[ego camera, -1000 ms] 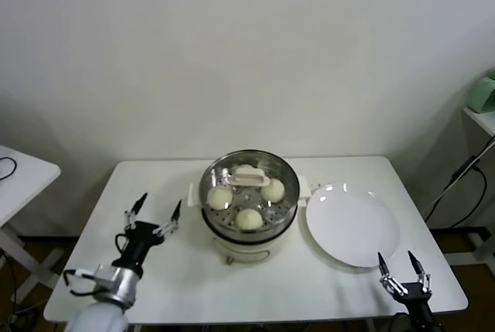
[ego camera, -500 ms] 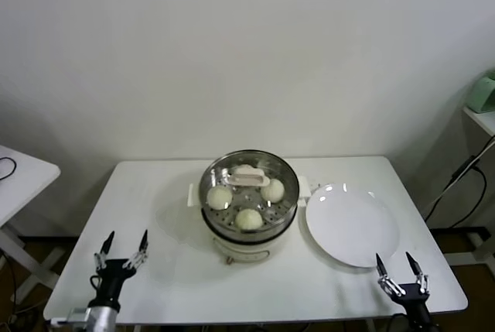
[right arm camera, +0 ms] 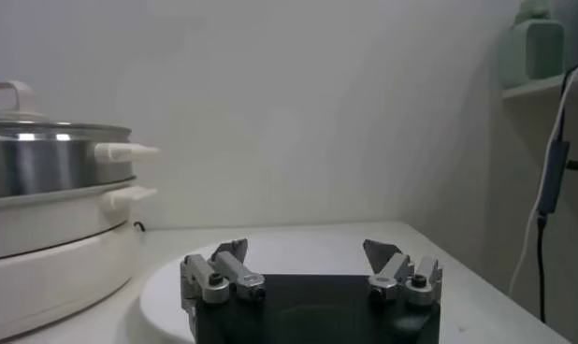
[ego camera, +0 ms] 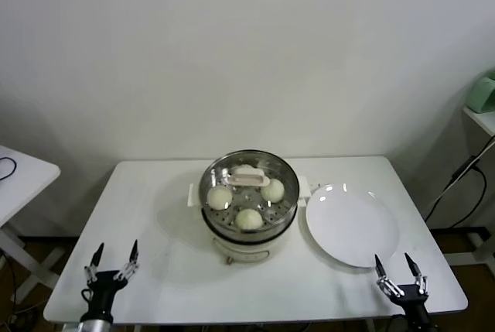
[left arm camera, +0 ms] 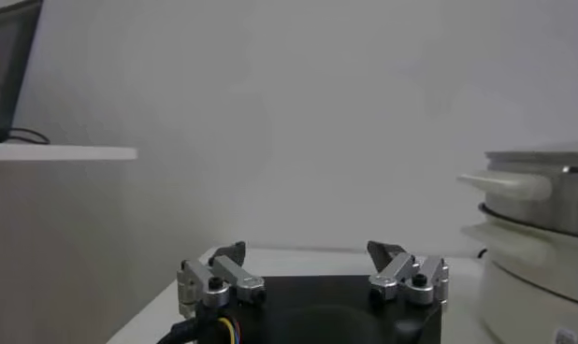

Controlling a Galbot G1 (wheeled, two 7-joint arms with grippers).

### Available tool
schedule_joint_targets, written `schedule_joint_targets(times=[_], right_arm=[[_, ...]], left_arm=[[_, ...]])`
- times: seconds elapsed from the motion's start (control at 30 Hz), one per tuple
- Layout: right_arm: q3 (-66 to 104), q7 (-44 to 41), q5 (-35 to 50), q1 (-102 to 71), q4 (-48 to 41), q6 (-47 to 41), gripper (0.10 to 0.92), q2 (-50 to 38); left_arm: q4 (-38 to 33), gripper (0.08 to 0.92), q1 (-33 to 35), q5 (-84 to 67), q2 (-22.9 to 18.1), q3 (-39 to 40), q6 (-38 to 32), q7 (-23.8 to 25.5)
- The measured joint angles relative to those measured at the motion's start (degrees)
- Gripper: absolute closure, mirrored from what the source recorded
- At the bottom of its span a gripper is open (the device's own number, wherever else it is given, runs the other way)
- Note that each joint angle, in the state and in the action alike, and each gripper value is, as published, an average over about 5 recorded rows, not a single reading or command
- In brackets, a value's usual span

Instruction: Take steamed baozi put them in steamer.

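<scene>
Left gripper (ego camera: 110,264), jaws spread wide and empty, sits low at your 7 o'clock table corner; right gripper (ego camera: 401,273), equally wide and empty, at 5 o'clock by the white plate (ego camera: 352,225). Note the steamed baozi (ego camera: 248,218): three visible plus one partly hidden under the lid handle, all already inside the steamer (ego camera: 248,193) at table centre, under a glass lid (ego camera: 249,180). From the left pincer the steamer lies toward 2 o'clock; from the right, toward 10. Buns are round, no long axis. Neither arm is clearly nearer. Plate bare. No readable writing or brand anywhere.
</scene>
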Motion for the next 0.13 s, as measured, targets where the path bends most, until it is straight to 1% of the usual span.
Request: schedule_joint_targets(times=[0.13], right_arm=[[0.0,-0.1,0.0,0.0,0.0,0.0,0.203,0.0]], left_arm=[[0.5,0.177,-0.1,0.0,0.0,-0.2,-0.2,0.0]])
